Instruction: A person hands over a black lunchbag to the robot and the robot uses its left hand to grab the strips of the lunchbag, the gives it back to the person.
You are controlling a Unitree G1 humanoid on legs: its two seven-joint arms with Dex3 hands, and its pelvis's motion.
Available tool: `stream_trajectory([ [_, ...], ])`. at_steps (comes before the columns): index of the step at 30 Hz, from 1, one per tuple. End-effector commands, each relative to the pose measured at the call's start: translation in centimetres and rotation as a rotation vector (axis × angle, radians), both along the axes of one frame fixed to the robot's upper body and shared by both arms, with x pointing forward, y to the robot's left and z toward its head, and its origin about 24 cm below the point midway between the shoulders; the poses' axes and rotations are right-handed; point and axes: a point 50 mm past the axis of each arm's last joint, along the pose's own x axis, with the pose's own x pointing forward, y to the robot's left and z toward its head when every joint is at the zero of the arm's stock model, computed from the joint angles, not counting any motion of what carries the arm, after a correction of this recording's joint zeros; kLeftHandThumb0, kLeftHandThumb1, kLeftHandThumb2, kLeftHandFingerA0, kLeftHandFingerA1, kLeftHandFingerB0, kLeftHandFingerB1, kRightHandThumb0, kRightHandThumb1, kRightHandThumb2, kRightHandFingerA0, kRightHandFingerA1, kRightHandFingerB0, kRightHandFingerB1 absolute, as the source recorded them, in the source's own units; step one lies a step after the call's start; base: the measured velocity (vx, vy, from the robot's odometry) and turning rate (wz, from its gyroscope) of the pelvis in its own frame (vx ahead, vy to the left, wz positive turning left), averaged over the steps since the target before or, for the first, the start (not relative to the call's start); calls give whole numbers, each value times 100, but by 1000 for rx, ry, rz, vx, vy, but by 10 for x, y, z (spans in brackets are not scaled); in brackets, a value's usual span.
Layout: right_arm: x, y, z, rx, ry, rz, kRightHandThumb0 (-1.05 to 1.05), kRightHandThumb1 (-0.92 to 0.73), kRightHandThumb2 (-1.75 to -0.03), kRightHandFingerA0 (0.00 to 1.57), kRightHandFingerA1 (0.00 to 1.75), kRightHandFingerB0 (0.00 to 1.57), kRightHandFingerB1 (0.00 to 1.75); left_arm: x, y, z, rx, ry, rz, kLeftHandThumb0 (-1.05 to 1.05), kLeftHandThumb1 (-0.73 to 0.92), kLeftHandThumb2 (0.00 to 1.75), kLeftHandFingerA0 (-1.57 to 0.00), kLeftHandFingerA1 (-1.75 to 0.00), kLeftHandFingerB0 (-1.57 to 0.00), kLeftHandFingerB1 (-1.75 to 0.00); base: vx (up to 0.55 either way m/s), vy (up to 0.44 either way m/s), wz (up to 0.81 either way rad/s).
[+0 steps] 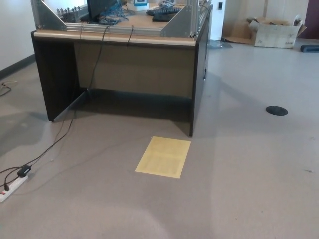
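Grey floor, yellow sheet lying before the dark desk; power strip at the floor's left edge. Neither hand in view, finger state unknown. No lunchbag or person visible. Judgement: soft, light fabric bag; hook the straps at the top.

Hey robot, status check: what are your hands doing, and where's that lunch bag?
Both hands out of view. No lunchbag or person in sight. Ahead: desk, yellow sheet on floor, power strip with cable at left.
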Motion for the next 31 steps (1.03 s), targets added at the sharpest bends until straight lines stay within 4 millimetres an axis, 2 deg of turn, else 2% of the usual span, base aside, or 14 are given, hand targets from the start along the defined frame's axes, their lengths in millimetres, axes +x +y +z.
stream_trajectory([
  [1,0,-7,3,-6,-23,-21,-72,-80,-65,42,44,31,36,2,1,1,-61,10,-10,-63,69,61,-27,-31,-27,-30,0,0,0],
  [11,-5,-9,1,-10,-18,-30,-70,-80,-64,42,43,33,37,5,0,2,-77,27,-28,-64,68,61,-29,-31,-28,-30,0,0,0],
  [13,-11,-11,-3,-9,-8,-35,-68,-82,-64,45,44,39,39,3,-1,1,-81,40,-38,-63,68,61,-29,-31,-28,-30,0,0,0],
  [19,-24,-22,-6,-24,-6,-54,-66,-82,-63,45,43,40,39,2,-9,-5,-86,70,-74,-64,69,61,-29,-31,-29,-30,0,0,0],
  [31,-24,-25,-5,-27,-1,-58,-67,-80,-63,45,43,39,38,3,-12,-7,-120,64,-52,-66,66,61,-29,-31,-32,-31,0,0,0],
])
